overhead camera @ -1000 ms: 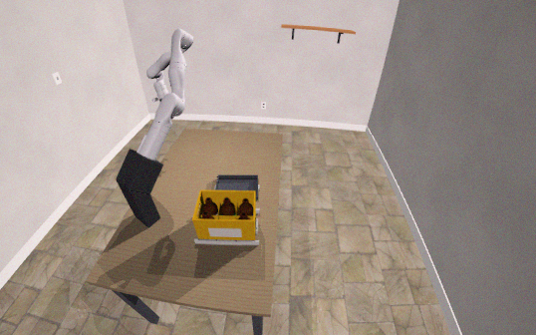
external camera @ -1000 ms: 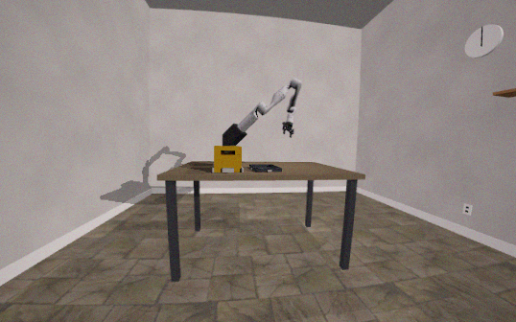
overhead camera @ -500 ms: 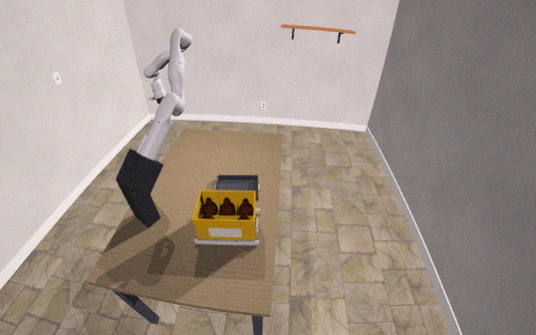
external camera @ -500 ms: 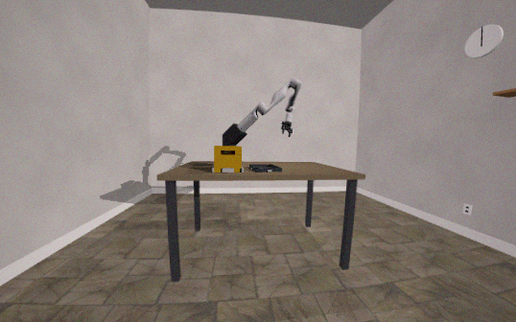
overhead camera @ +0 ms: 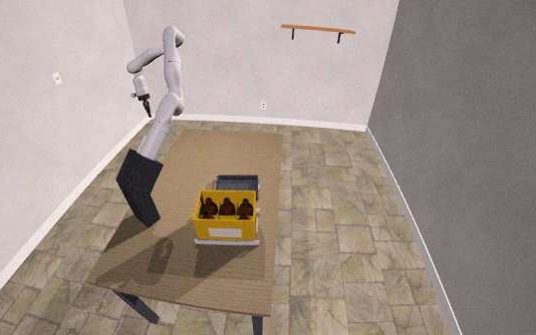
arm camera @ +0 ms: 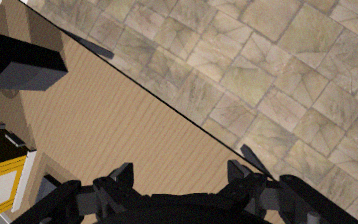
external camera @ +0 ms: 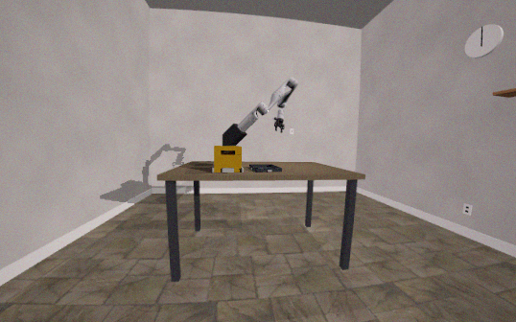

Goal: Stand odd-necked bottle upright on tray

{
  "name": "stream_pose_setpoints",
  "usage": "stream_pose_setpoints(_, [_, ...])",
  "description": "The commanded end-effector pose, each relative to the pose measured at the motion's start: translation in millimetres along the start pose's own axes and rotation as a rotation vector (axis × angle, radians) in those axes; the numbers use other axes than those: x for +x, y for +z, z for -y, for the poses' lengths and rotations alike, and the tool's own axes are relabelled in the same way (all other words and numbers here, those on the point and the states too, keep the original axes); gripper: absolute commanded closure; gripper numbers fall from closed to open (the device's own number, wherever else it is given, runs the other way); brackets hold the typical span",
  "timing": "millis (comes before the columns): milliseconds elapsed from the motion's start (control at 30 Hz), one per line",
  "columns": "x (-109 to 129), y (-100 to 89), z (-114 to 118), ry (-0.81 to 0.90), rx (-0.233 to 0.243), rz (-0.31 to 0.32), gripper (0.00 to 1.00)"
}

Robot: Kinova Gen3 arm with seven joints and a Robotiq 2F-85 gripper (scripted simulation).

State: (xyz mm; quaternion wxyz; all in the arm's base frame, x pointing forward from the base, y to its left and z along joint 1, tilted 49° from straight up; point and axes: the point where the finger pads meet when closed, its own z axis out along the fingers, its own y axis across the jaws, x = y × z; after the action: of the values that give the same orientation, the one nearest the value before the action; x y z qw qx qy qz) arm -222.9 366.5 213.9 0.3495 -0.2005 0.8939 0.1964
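With the tool [overhead camera: 146, 107] spread wide and empty at upper left, well apart from the bottles [overhead camera: 227, 206] in the yellow crate [overhead camera: 224, 230] mid-frame, picking the wrong neck or nudging the loose crate across the bench [overhead camera: 135, 259] seems the likeliest slip.

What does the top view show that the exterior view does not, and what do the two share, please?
Only the top view shows the brown bottles standing inside the yellow crate. Only the exterior view shows the wall clock and the table's legs in full. Both show the crate, the dark tray beside it, and the open, empty pincer raised high, away from the crate.
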Motion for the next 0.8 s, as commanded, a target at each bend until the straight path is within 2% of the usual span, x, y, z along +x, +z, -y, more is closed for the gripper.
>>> stream_pose_setpoints(0, [39.3,-17.1,3.0,-0.061,-0.054,-0.019,0.0])
stream_pose_setpoints(100, [68.3,-30.3,10.5,-0.102,-0.085,-0.041,0.0])
stream_pose_setpoints(167, [68.3,-30.3,10.5,-0.102,-0.085,-0.041,0.0])
stream_pose_setpoints(200, [87.7,-39.3,17.0,-0.13,-0.106,-0.057,0.0])
stream_pose_setpoints(333, [123.9,-56.2,32.7,-0.184,-0.144,-0.087,0.0])
stream_pose_setpoints(667, [207.2,-95.6,88.6,-0.323,-0.228,-0.161,0.0])
stream_pose_setpoints(733, [207.2,-95.6,88.6,-0.323,-0.228,-0.161,0.0])
stream_pose_setpoints(767, [226.0,-104.5,106.3,-0.359,-0.246,-0.179,0.0])
